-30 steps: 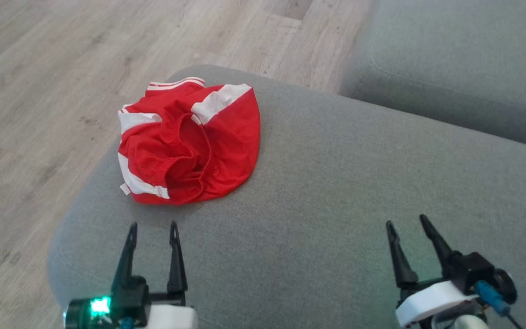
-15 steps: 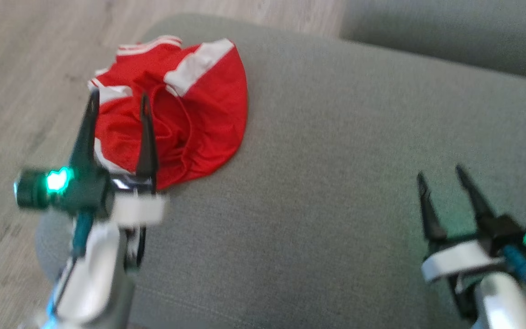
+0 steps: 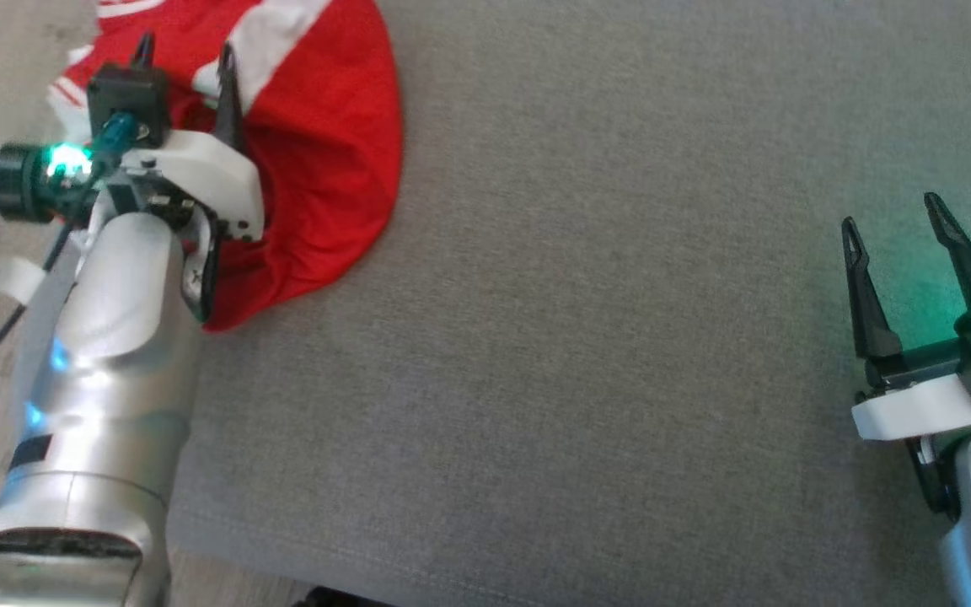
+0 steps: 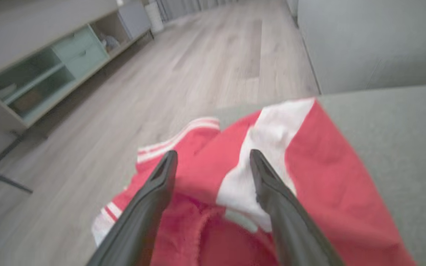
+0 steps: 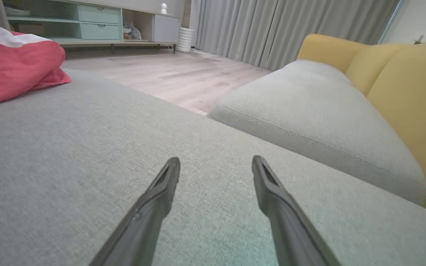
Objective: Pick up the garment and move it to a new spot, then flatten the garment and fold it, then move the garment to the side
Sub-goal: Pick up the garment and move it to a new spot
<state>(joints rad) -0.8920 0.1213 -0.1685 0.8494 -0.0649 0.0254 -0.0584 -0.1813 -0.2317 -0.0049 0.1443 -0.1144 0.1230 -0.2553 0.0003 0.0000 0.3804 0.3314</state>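
Note:
The garment (image 3: 325, 135) is a crumpled red piece with white stripes, lying at the far left corner of a grey cushion (image 3: 578, 337). In the head view my left gripper (image 3: 184, 52) hangs open right over it. In the left wrist view the left gripper (image 4: 213, 157) has its fingers spread above the garment (image 4: 320, 159), holding nothing. My right gripper (image 3: 890, 215) stands open over bare cushion at the right, far from the cloth. The right wrist view has the right gripper (image 5: 216, 164) low over the cushion, with the garment (image 5: 13, 62) away at its left.
Wooden floor (image 4: 205, 62) lies just beyond the cushion's left and far edges. A second grey cushion (image 5: 309, 111) with a yellow backrest (image 5: 401, 81) sits across a gap. A low cabinet (image 4: 50, 70) stands along the wall.
The head camera has tilted down and closer. My left arm has reached forward from the near edge to over the garment. The right gripper has also moved, still open.

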